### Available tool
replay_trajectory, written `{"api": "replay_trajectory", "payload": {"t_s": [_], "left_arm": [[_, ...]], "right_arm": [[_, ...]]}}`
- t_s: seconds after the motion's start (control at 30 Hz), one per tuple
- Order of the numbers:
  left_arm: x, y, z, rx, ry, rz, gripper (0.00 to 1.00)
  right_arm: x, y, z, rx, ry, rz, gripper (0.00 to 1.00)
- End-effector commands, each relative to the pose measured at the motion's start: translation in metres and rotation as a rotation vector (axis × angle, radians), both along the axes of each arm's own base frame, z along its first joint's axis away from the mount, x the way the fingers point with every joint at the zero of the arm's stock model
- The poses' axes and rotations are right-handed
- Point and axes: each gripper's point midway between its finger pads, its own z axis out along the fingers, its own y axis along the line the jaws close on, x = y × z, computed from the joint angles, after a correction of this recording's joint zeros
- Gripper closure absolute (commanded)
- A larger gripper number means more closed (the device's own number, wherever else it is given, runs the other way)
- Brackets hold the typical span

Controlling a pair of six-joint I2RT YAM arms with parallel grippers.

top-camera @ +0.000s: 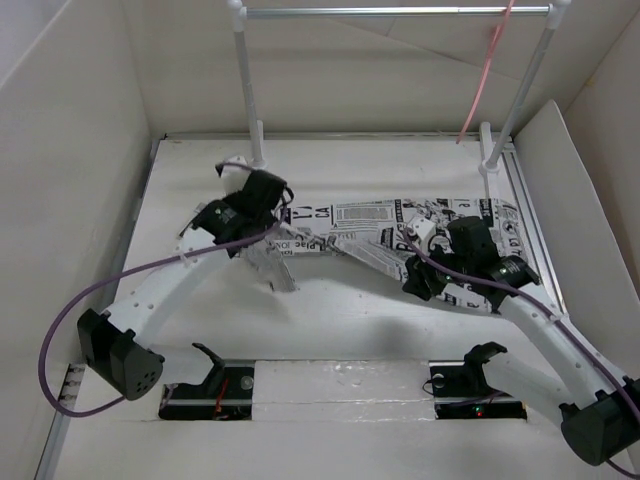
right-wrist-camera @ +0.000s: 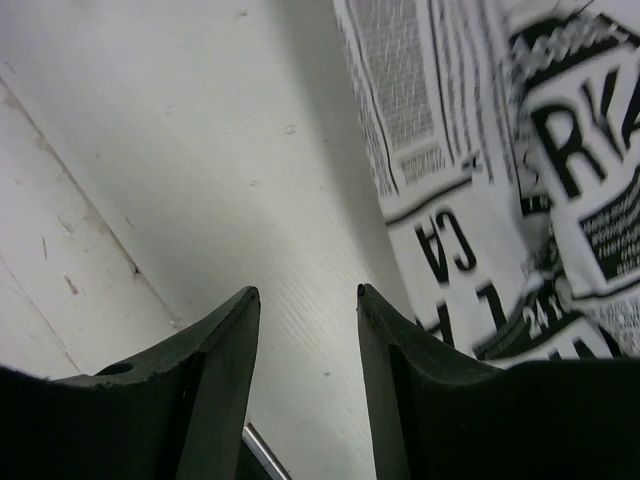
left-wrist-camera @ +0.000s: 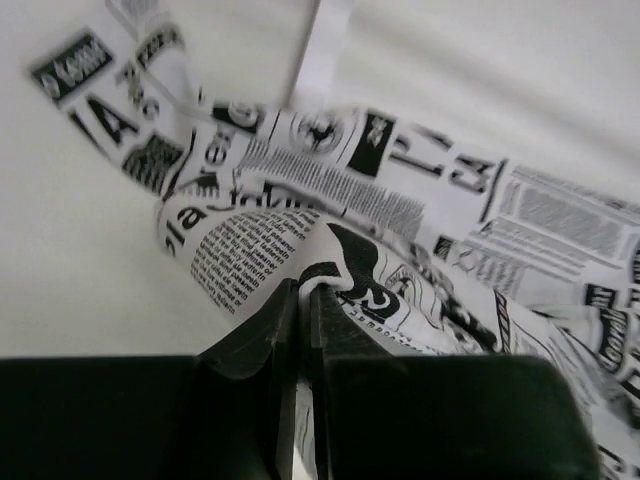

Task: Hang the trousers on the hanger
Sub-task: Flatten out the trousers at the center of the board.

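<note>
Only a thin fold of the trousers (top-camera: 370, 222), spread across the middle of the table (top-camera: 340, 330), is pinched in the closed left gripper (left-wrist-camera: 303, 300), and the right gripper (right-wrist-camera: 308, 298) stands parted and empty beside them, so lifting toward the far-right hanger (top-camera: 487, 70) may let the cloth slip out.

White table (top-camera: 330, 320) — the trousers (top-camera: 365, 218) lie crumpled across its middle, just before the rack (top-camera: 247, 80) posts
</note>
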Motion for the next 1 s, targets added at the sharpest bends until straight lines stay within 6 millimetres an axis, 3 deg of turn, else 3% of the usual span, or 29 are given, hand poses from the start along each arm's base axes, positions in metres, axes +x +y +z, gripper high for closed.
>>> {"api": "replay_trajectory", "payload": {"t_s": [0.0,0.03,0.1,0.2,0.27,0.3,0.33,0.37,0.4,0.43,0.5,0.57,0.63,0.67,0.7,0.73,0.83,0.87,0.9,0.93,0.97], "left_arm": [[-0.002,0.026,0.058,0.23,0.01,-0.127,1.0],[-0.003,0.019,0.067,0.234,0.016,-0.16,1.0],[-0.015,0.015,0.063,0.271,0.079,-0.221,1.0],[-0.04,0.012,0.039,0.251,0.207,-0.281,1.0],[-0.06,0.02,0.012,0.246,0.282,-0.28,1.0],[-0.07,0.028,0.013,0.221,0.259,-0.249,1.0],[-0.082,0.036,-0.006,0.213,0.298,-0.21,0.98],[-0.09,0.04,-0.013,0.205,0.308,-0.196,0.89],[-0.098,0.044,-0.013,0.169,0.291,-0.185,0.73],[-0.108,0.049,-0.028,0.157,0.316,-0.146,0.39],[-0.112,0.059,-0.028,0.124,0.274,-0.084,0.23],[-0.106,0.061,-0.012,0.06,0.185,-0.012,0.22],[-0.085,0.052,0.027,-0.028,0.025,-0.011,0.23],[-0.079,0.046,0.038,-0.027,-0.009,-0.051,0.23],[-0.071,0.035,0.038,-0.031,-0.001,-0.09,0.24],[-0.061,0.027,0.044,-0.025,-0.011,-0.113,0.24],[-0.03,0.009,0.021,0.074,0.027,-0.133,0.24],[-0.019,0.004,0.017,0.089,0.01,-0.135,0.24],[-0.006,-0.002,0.004,0.114,0.028,-0.149,0.21],[0.016,-0.013,0.004,0.064,-0.023,-0.154,0.19],[0.031,-0.009,-0.001,0.037,-0.021,-0.138,0.19]], "right_arm": [[0.013,-0.003,-0.003,-0.021,-0.026,-0.028,0.5],[0.013,-0.005,-0.009,-0.04,-0.011,-0.037,0.5],[0.016,-0.008,-0.011,-0.045,-0.006,-0.056,0.5],[0.019,-0.009,-0.014,-0.053,0.0,-0.08,0.48],[0.019,-0.013,-0.019,-0.07,0.024,-0.097,0.47],[0.019,-0.015,-0.02,-0.078,0.027,-0.104,0.45],[0.021,-0.018,-0.02,-0.079,0.034,-0.13,0.44],[0.024,-0.021,-0.021,-0.077,0.036,-0.152,0.44],[0.024,-0.021,-0.021,-0.072,0.036,-0.156,0.43],[0.028,-0.022,-0.02,-0.061,0.03,-0.174,0.43],[0.033,-0.03,-0.019,-0.054,0.031,-0.213,0.43],[0.041,-0.044,-0.018,-0.057,0.034,-0.28,0.44],[0.045,-0.054,-0.017,-0.047,0.039,-0.321,0.54],[0.048,-0.059,-0.017,-0.042,0.036,-0.342,0.8],[0.052,-0.07,-0.018,-0.038,0.044,-0.386,0.97],[0.051,-0.076,-0.022,-0.05,0.063,-0.399,1.0],[0.052,-0.101,-0.03,-0.101,0.095,-0.49,1.0],[0.053,-0.109,-0.032,-0.117,0.101,-0.526,0.94],[0.056,-0.118,-0.034,-0.143,0.097,-0.571,0.82],[0.058,-0.127,-0.035,-0.148,0.109,-0.635,0.71],[0.059,-0.135,-0.039,-0.16,0.132,-0.684,0.54]]}}
